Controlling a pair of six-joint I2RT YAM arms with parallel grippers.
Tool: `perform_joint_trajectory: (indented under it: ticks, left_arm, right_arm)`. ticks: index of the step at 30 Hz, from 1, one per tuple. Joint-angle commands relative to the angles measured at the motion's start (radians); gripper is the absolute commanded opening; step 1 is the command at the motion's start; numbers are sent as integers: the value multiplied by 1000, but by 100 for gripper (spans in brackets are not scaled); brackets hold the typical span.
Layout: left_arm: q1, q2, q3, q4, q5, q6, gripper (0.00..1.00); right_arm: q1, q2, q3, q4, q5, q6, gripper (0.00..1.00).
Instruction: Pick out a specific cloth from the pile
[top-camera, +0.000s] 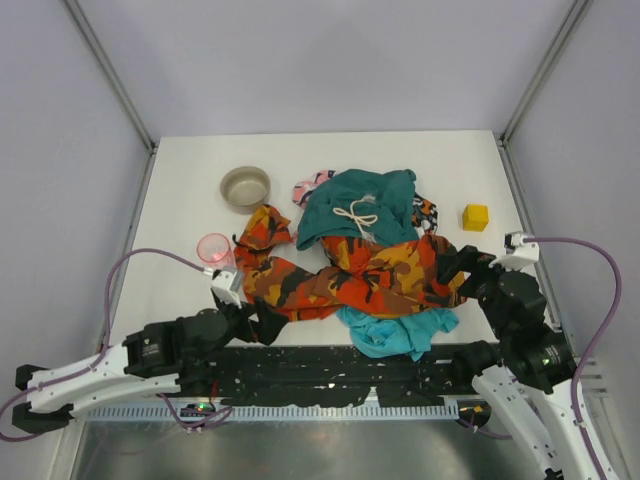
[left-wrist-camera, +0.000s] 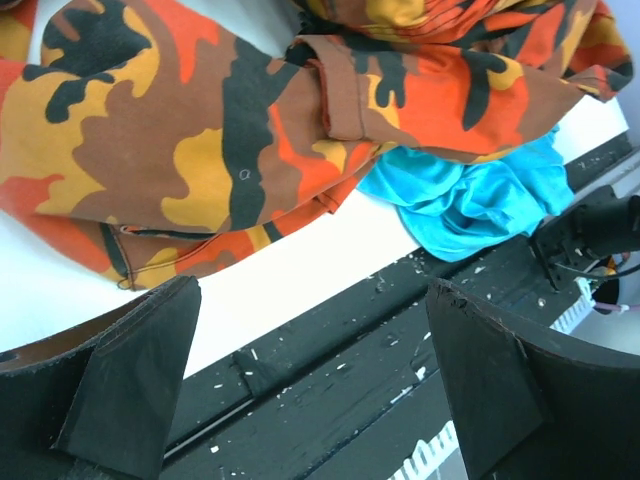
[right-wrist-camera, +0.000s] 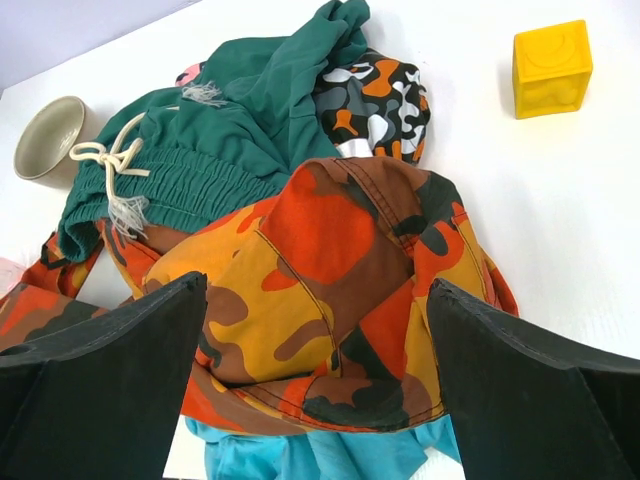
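White desk (top-camera: 180, 200) carries the pile (top-camera: 350, 200); with left hand (top-camera: 255, 318) and right hand (top-camera: 470, 265) both wide and empty, we judge it best to pinch only the cloth (top-camera: 400, 332), bare at the pile's near edge under the camouflage cloth (top-camera: 370, 275), and draw it out slowly.

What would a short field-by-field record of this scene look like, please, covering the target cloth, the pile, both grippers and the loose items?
target: turquoise cloth, at the near edge of the pile, partly under the camouflage cloth
far side of pile: dark teal cloth with white drawstring
left gripper: open, empty, beside the camouflage cloth's left end
right gripper: open, empty, over the camouflage cloth's right side
loose items: bowl, pink cup, yellow cube
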Motion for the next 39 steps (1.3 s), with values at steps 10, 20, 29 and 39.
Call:
perform_joint_trajectory:
  ticks: [10, 20, 29, 39]
  left_arm:
    - [1, 101, 11, 20, -83, -39, 100]
    - [3, 188, -30, 97, -173, -29, 100]
    - [6, 218, -26, 50, -189, -78, 99]
    - [6, 164, -40, 39, -187, -97, 100]
  right_arm:
    - [4, 38, 17, 140, -291, 7, 95]
    - [293, 383, 113, 58, -399, -10, 95]
    - [875, 720, 192, -283, 152, 249, 95]
    - [898, 742, -149, -55, 171, 466, 95]
